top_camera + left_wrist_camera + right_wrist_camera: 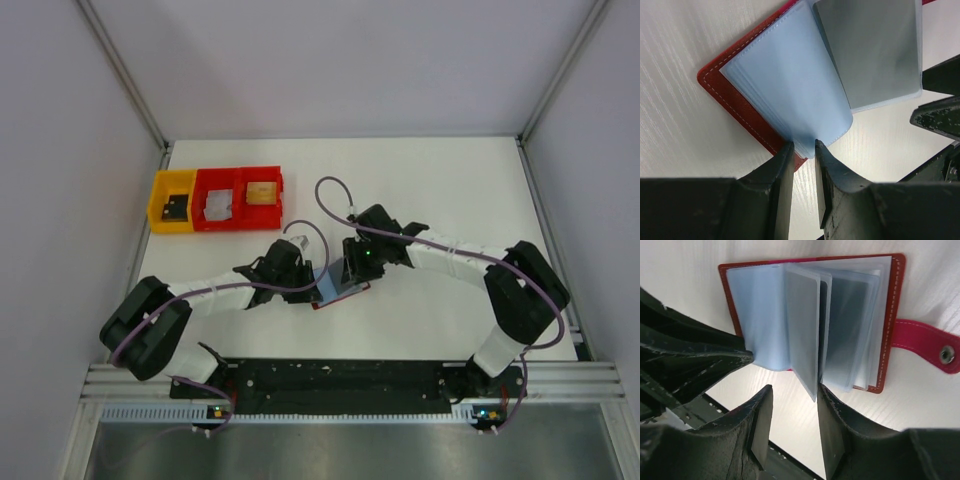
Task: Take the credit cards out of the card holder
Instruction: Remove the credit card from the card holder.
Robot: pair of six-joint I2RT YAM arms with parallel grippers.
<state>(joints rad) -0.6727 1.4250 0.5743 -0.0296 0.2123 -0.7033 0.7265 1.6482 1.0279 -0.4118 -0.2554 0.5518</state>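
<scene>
— Where is the holder (335,287) found?
— It is laid open on the table (450,190), near the middle, well apart from the bins (215,200).
— How are the fingers set?
— The left gripper (804,145) is pinched on the edge of the holder's blue pockets (790,95). The right gripper (795,390) is spread around one upright pocket. Grey cards (802,325) are seen inside the pockets.

Three plastic bins in a row, touching, far-L on white table (450,180): yellow bin (158,203), then middle red bin (216,226), R red bin (277,192).
</scene>
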